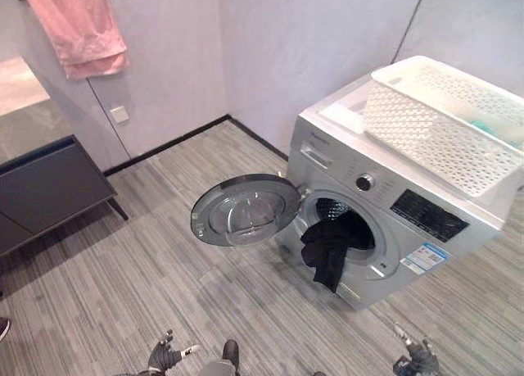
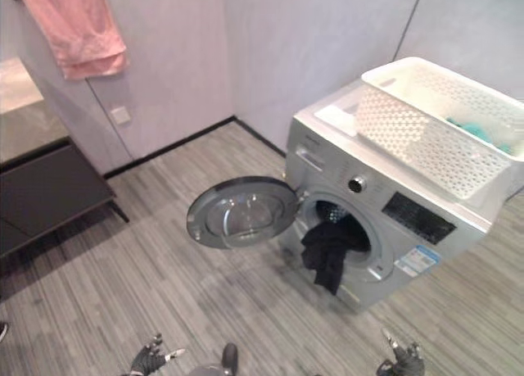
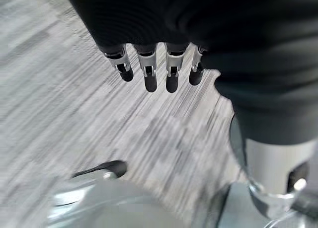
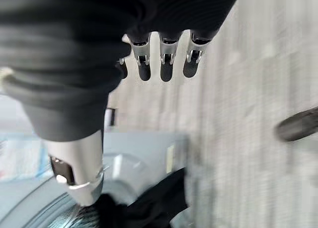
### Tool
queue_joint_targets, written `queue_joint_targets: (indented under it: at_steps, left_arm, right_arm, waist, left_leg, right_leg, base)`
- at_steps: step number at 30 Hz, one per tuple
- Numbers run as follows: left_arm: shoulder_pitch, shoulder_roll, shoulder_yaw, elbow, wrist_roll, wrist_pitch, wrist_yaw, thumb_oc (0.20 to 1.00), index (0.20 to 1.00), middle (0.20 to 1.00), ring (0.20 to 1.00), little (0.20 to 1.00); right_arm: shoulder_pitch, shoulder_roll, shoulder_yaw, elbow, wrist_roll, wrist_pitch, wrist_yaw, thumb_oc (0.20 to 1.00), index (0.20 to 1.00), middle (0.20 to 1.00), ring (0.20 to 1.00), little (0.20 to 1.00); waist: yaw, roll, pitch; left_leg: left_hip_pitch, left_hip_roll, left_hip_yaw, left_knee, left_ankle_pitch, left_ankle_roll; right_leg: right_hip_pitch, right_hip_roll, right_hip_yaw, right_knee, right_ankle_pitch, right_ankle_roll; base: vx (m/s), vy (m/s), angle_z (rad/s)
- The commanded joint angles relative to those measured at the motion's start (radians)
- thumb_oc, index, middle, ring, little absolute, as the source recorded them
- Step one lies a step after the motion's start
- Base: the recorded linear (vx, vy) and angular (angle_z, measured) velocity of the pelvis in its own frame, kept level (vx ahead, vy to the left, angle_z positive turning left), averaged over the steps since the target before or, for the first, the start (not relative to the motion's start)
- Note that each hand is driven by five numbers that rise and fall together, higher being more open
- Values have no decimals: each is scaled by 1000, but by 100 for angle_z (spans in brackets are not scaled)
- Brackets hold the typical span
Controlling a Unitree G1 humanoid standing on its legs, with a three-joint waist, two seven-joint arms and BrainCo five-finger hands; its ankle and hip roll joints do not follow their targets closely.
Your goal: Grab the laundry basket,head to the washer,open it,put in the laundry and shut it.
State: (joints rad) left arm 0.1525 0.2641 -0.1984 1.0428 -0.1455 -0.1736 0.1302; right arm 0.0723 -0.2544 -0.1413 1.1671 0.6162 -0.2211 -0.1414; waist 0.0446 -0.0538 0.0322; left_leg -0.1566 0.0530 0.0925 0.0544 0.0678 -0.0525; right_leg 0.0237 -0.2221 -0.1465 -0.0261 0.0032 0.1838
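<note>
The silver front-loading washer [image 1: 393,228] stands by the right wall with its round door [image 1: 246,210] swung wide open to the left. Black laundry [image 1: 332,246] hangs out of the drum opening over the lower rim, and in the right wrist view the black laundry [image 4: 149,203] lies past the thumb. A white perforated laundry basket [image 1: 442,122] rests on top of the washer with a teal cloth [image 1: 495,129] inside. My left hand [image 1: 166,353] and right hand [image 1: 416,355] hang low near the floor, well short of the washer. Both have straight fingers [image 3: 149,71] [image 4: 166,64] and hold nothing.
A pink towel [image 1: 78,28] hangs on the wall at the far left above a dark low cabinet [image 1: 45,188]. A wall socket [image 1: 119,114] sits near the corner. Striped grey floor [image 1: 123,286] spreads between me and the open door.
</note>
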Motion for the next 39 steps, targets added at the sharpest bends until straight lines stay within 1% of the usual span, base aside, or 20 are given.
queue_joint_targets:
  at_steps: [1,4,6,8,9,13,19,22,23,24,26,29,31,33,34,35,36,37,38,39]
  left_arm:
    - [-51,-26,26,51,35,-4,14,1000,1000,1000,1000,1000]
    - [-67,-34,43,92,26,1,7,1000,1000,1000,1000,1000]
    - [-67,-34,37,91,32,1,6,1000,1000,1000,1000,1000]
    - [-67,-36,30,91,29,0,-1,1000,1000,1000,1000,1000]
    - [-57,-44,-20,48,-33,20,-14,1000,1000,1000,1000,1000]
    - [-52,-42,-14,69,-27,23,-12,1000,1000,1000,1000,1000]
    - [-43,-32,-8,71,-28,20,-5,1000,1000,1000,1000,1000]
    - [-44,-15,-19,27,-35,15,2,1000,1000,1000,1000,1000]
    - [-49,-3,-30,-9,-48,10,9,1000,1000,1000,1000,1000]
    - [-50,-3,-30,-9,-48,10,9,1000,1000,1000,1000,1000]
    - [-56,10,-41,-47,-62,4,19,1000,1000,1000,1000,1000]
    - [-60,27,-47,-79,-85,-5,25,1000,1000,1000,1000,1000]
    - [-55,31,-46,-95,-93,-7,28,1000,1000,1000,1000,1000]
    - [-56,34,-47,-81,-86,0,26,1000,1000,1000,1000,1000]
    - [-55,34,-44,-71,-79,14,20,1000,1000,1000,1000,1000]
    - [-57,39,-42,-70,-79,19,15,1000,1000,1000,1000,1000]
    - [-57,39,-42,-70,-79,19,15,1000,1000,1000,1000,1000]
    - [-55,44,-43,-78,-75,21,9,1000,1000,1000,1000,1000]
    - [-54,48,-49,-83,-68,21,1,1000,1000,1000,1000,1000]
    - [-56,55,-66,-106,-64,22,-7,1000,1000,1000,1000,1000]
  right_arm:
    - [-29,-41,32,-15,-35,12,61,1000,1000,1000,1000,1000]
    - [2,-28,88,47,-86,44,99,1000,1000,1000,1000,1000]
    - [3,-27,88,54,-84,47,104,1000,1000,1000,1000,1000]
    - [-2,-30,82,66,-66,44,110,1000,1000,1000,1000,1000]
    - [-171,22,256,11,-76,56,76,1000,1000,1000,1000,1000]
    - [-175,25,259,11,-74,58,76,1000,1000,1000,1000,1000]
    - [-193,13,257,73,-146,81,33,1000,1000,1000,1000,1000]
    - [-236,-7,279,90,-188,94,14,1000,1000,1000,1000,1000]
    - [-284,-24,297,98,-211,104,-5,1000,1000,1000,1000,1000]
    - [-285,-24,296,98,-211,104,-5,1000,1000,1000,1000,1000]
    - [-339,-43,312,105,-219,108,-24,1000,1000,1000,1000,1000]
    - [-401,-69,315,125,-231,116,-45,1000,1000,1000,1000,1000]
    - [-439,-88,317,156,-257,126,-55,1000,1000,1000,1000,1000]
    - [-448,-102,307,184,-285,139,-61,1000,1000,1000,1000,1000]
    - [-452,-113,298,219,-316,161,-69,1000,1000,1000,1000,1000]
    - [-450,-119,300,213,-329,169,-69,1000,1000,1000,1000,1000]
    - [-451,-119,300,213,-329,170,-69,1000,1000,1000,1000,1000]
    - [-449,-124,306,211,-348,178,-70,1000,1000,1000,1000,1000]
    - [-449,-125,309,226,-372,185,-73,1000,1000,1000,1000,1000]
    - [-460,-126,327,263,-426,212,-84,1000,1000,1000,1000,1000]
  waist:
    - [1,19,48]
    - [-5,25,31]
    - [-6,27,30]
    - [-10,41,25]
    - [78,42,90]
    - [84,39,88]
    - [96,38,78]
    - [114,38,94]
    - [123,41,116]
    - [123,41,116]
    - [134,47,144]
    - [151,51,183]
    - [168,50,192]
    - [185,48,186]
    - [188,55,183]
    - [172,70,193]
    - [173,69,193]
    - [156,82,204]
    - [149,97,210]
    - [137,129,226]
  left_leg:
    - [-22,82,-81,6,-29,-24]
    - [-1,105,-81,-37,5,-41]
    - [2,107,-81,-40,9,-43]
    - [8,115,-84,-46,21,-50]
    - [-110,16,-64,-9,28,-11]
    - [-105,15,-62,-12,23,-8]
    - [-103,6,-63,-26,23,-6]
    - [-128,-2,-72,-17,23,-5]
    - [-153,-8,-79,-3,22,-3]
    - [-155,-7,-80,-2,21,-3]
    - [-188,-14,-82,24,18,-2]
    - [-227,-20,-71,92,-14,1]
    - [-249,-31,-64,139,-53,12]
    - [-240,-48,-52,170,-104,45]
    - [-192,-88,-58,160,-134,88]
    - [-166,-106,-70,156,-138,108]
    - [-166,-107,-69,156,-138,109]
    - [-142,-118,-78,148,-142,124]
    - [-121,-123,-84,140,-148,131]
    - [-73,-124,-101,118,-148,132]
  right_leg:
    - [91,14,-46,63,-112,-18]
    - [110,40,-48,40,-120,-33]
    - [116,43,-50,37,-121,-35]
    - [129,53,-51,38,-131,-41]
    - [120,122,-128,43,-186,-115]
    - [115,120,-125,46,-185,-112]
    - [121,114,-137,25,-178,-104]
    - [107,113,-144,27,-178,-103]
    - [88,111,-146,33,-177,-102]
    - [87,111,-147,34,-178,-102]
    - [63,107,-143,45,-178,-103]
    - [50,96,-143,58,-181,-100]
    - [48,81,-139,70,-187,-88]
    - [38,43,-140,127,-188,-72]
    - [-49,-22,-122,327,-91,-57]
    - [-106,-36,-89,442,-34,-63]
    - [-108,-38,-87,445,-35,-62]
    - [-144,-34,-61,534,-6,-66]
    - [-166,-30,-51,587,-14,-66]
    - [-225,-35,-62,607,-45,-85]
  base:
    - [-113,-137,-10]
    - [-85,-128,-11]
    - [-44,-68,1]
    - [-50,-51,2]
    - [-24,-17,-3]
    - [33,3,4]
    - [51,7,7]
    - [-34,-10,6]
    - [-52,-2,5]
    - [-73,6,8]
    - [-59,18,12]
    - [15,74,5]
    - [102,151,-4]
    - [256,310,-5]
    - [290,428,1]
    - [197,337,-4]
    - [97,198,-15]
    - [128,150,-6]
    - [262,227,15]
    - [280,140,15]
